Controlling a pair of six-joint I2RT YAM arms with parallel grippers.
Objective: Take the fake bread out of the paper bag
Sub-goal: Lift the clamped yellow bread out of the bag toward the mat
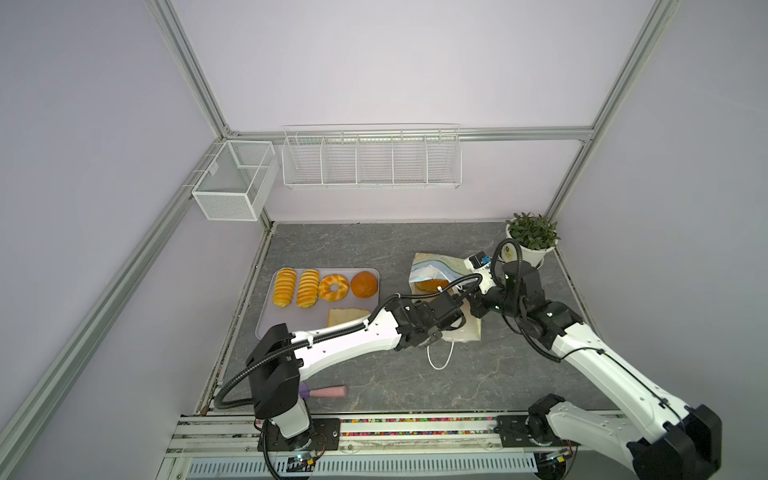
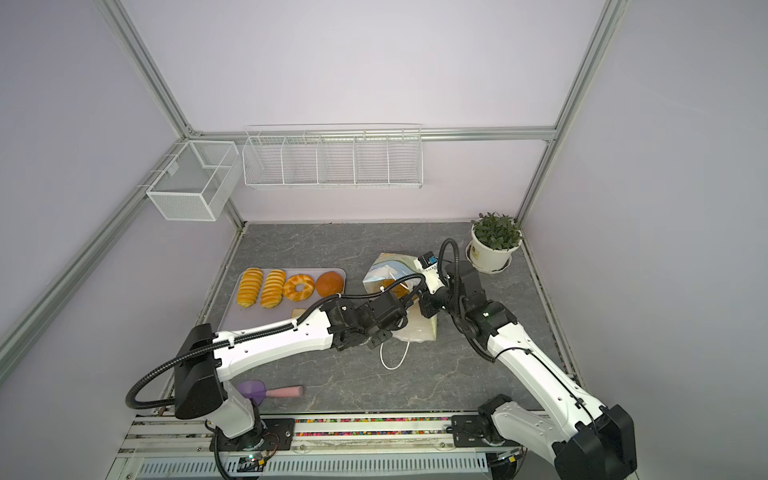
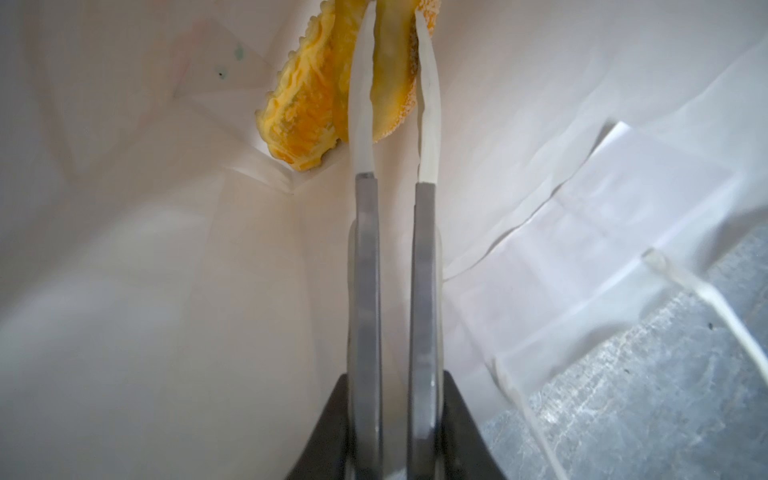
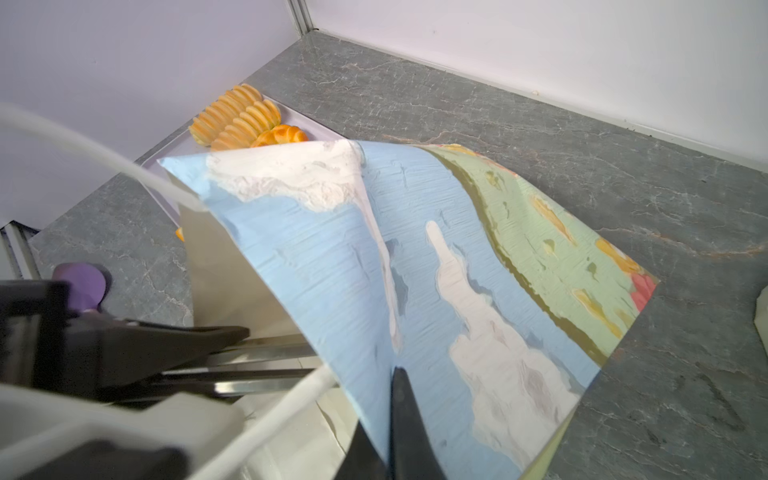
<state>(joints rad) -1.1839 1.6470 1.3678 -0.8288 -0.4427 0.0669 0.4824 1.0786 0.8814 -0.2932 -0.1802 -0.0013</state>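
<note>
Pinching bread (image 3: 392, 79) inside paper bag (image 1: 428, 266) — jaws of low, outstretched left arm (image 1: 345, 340).

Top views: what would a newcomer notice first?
A row of golden-orange toy breads on the pale tray, left on the grey table. Right of it, the sky-printed paper bag: the right gripper pinches its wall, the left gripper inside is shut on a yellow-orange toy bread.

We can read no words or numbers here; the plant pot (image 2: 492, 257) bears a small round emblem, too small to make out; the paper bag (image 4: 457, 270) shows scenery without lettering.
</note>
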